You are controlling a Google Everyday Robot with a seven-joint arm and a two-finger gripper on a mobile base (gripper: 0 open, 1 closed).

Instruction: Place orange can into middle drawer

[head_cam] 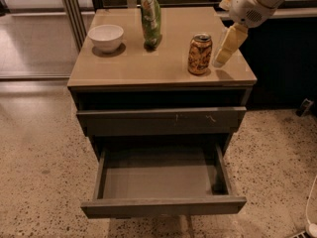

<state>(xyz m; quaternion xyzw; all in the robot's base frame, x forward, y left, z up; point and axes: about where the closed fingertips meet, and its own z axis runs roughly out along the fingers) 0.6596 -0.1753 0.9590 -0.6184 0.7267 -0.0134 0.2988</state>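
Note:
The orange can [199, 54] stands upright on the right part of the cabinet top [148, 63]. It is orange-brown with pale markings and a silver top. My gripper [224, 47] hangs from the white arm [257, 1] just to the right of the can, at about the can's height and a small gap away from it. It holds nothing. The middle drawer [163, 206] is pulled out wide below, and its smooth grey inside is empty.
A white bowl [105, 36] sits at the back left of the top and a tall green snack bag [150, 17] stands at the back middle. A shut drawer front with pale scratches [161, 121] is above the open drawer. Speckled floor lies around the cabinet.

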